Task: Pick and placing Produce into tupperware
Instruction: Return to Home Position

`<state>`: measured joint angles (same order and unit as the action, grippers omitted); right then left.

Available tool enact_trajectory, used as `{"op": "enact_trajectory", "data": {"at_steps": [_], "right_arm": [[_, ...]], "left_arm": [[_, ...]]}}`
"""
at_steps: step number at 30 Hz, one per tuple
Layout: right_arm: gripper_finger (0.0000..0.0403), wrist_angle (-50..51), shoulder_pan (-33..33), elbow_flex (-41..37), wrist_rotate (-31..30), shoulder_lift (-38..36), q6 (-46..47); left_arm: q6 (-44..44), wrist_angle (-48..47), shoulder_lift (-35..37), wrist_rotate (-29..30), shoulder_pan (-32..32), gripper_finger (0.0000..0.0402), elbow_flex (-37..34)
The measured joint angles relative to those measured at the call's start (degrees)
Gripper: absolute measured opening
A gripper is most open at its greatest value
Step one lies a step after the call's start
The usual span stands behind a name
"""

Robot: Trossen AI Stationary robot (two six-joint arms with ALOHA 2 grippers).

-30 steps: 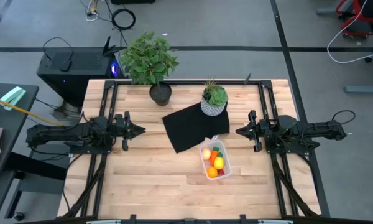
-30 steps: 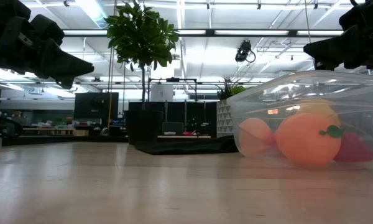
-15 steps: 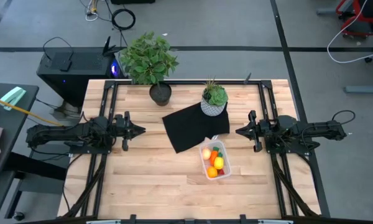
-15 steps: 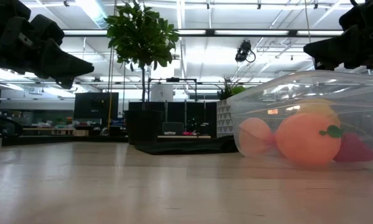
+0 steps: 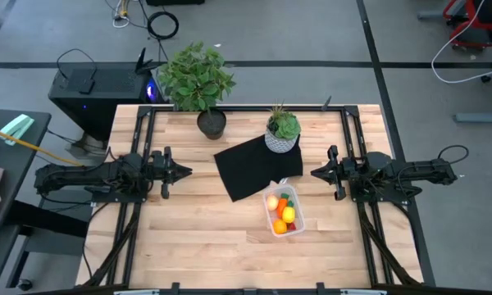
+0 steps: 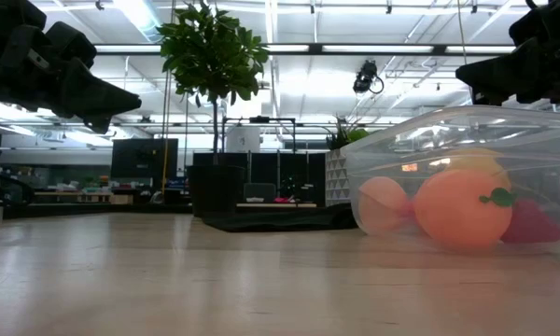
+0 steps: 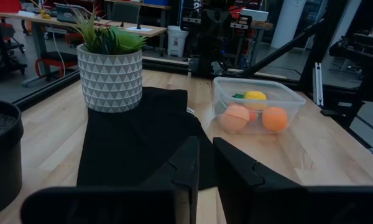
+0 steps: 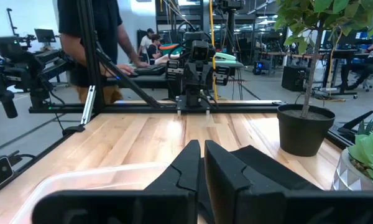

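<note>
The right jaws are together on nothing, the left jaws are slightly open and empty, and neither the left gripper (image 5: 184, 172) nor the right gripper (image 5: 316, 173) has moved in the last second. Between them, nearer the right jaws, the small clear plastic tupperware (image 6: 420, 131) holds the colourful toy produce (image 5: 283, 211), so the packing looks finished. The pale wooden desk (image 5: 197, 229) also bears a black cloth mat (image 5: 246, 168). A person (image 8: 90, 37) stands in the workshop beyond the left arm.

A wooden table (image 5: 197, 238) holds a black square mat (image 5: 246, 168) near its middle. A small plant in a white patterned pot (image 5: 282, 133) stands on the mat's far corner. A taller leafy plant in a dark pot (image 5: 199, 82) stands just beside the mat. A black computer case (image 5: 90, 86) sits on the floor beyond the table. A person (image 8: 90, 37) stands in the room behind.
</note>
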<state>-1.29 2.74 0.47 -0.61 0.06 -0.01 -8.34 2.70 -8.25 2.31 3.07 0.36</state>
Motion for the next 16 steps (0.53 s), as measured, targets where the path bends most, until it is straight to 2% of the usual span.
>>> {"op": "enact_trajectory", "data": {"at_steps": [16], "right_arm": [[0.003, -0.01, 0.01, 0.0, 0.0, 0.01, 0.0]], "left_arm": [[0.02, 0.0, 0.0, -0.01, 0.01, 0.0059, 0.0]]}}
